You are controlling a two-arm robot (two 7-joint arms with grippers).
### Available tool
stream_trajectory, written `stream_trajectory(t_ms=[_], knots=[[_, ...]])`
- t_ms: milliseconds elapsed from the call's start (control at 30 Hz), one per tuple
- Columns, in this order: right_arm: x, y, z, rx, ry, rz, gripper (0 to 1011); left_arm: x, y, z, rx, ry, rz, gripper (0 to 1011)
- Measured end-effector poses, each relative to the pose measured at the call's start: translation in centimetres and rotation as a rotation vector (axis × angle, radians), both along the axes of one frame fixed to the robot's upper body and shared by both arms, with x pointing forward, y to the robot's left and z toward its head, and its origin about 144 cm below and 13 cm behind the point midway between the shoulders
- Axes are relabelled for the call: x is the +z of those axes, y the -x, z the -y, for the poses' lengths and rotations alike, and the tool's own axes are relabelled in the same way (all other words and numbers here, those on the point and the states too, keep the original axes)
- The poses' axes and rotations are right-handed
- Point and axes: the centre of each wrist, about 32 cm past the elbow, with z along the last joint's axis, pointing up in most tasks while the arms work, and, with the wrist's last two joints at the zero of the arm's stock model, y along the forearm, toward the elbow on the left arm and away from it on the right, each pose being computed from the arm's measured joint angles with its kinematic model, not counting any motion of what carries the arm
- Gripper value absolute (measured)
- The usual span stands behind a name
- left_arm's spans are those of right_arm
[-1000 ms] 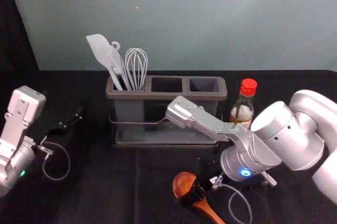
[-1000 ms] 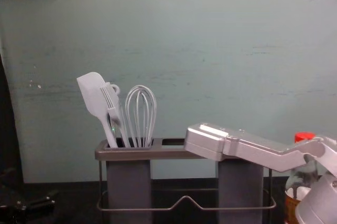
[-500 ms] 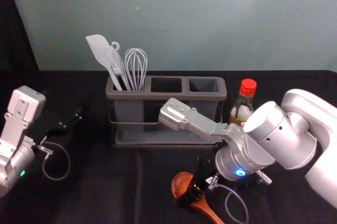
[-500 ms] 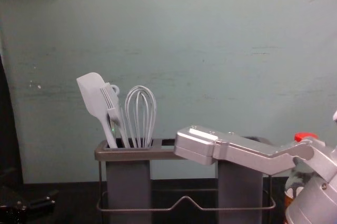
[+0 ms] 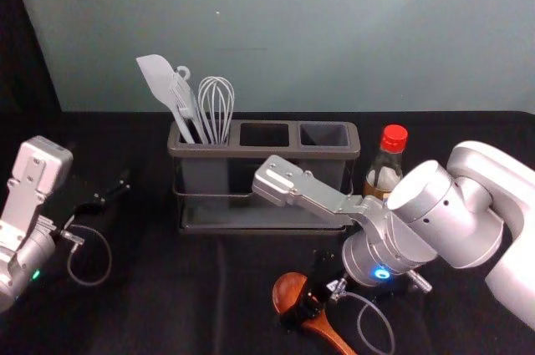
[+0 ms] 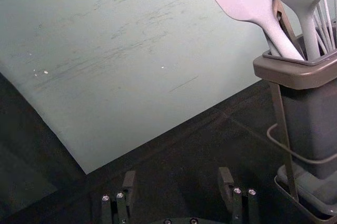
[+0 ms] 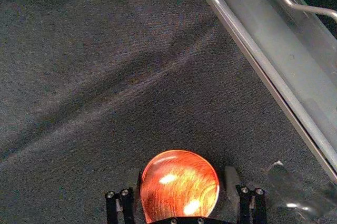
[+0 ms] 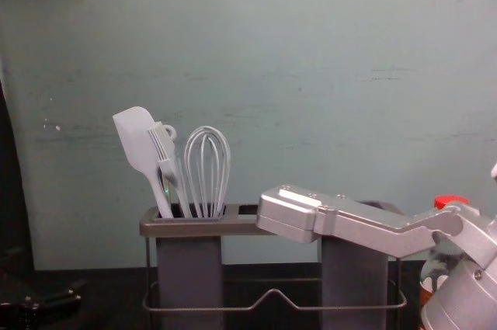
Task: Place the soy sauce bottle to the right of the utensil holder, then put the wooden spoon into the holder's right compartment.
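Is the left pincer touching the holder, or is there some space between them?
Apart: the left wrist view shows dark cloth between the nearer finger of the left pincer and the holder.

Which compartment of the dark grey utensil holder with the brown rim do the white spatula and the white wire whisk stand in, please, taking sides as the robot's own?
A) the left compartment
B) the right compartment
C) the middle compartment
A: in the head view, the spatula and the whisk both rise from the left compartment of the utensil holder.
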Motion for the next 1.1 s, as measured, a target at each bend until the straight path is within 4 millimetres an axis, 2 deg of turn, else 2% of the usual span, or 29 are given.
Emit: stream_trajectory(t_ms=[233,433,567,967,1100], knots=[[0.01,0.01,0.03,-0.002,0.000,0.000,1003,0.00,0.00,0.00,0.000,0.000,0.000,1011],[0.03,0.00,0.06,-0.003,0.000,0.000,889,0.00,0.00,0.00,0.000,0.000,0.000,1011],[0.02,0.01,0.06,-0.003,0.000,0.000,863,0.00,0.00,0.00,0.000,0.000,0.000,1011],[0.01,0.14,0.14,-0.007,-0.003,0.002,853,0.00,0.00,0.00,0.000,0.000,0.000,1012],[0.59,0.63,0.70,-0.017,-0.027,0.029,854,0.00,0.00,0.00,0.000,0.000,0.000,1011]])
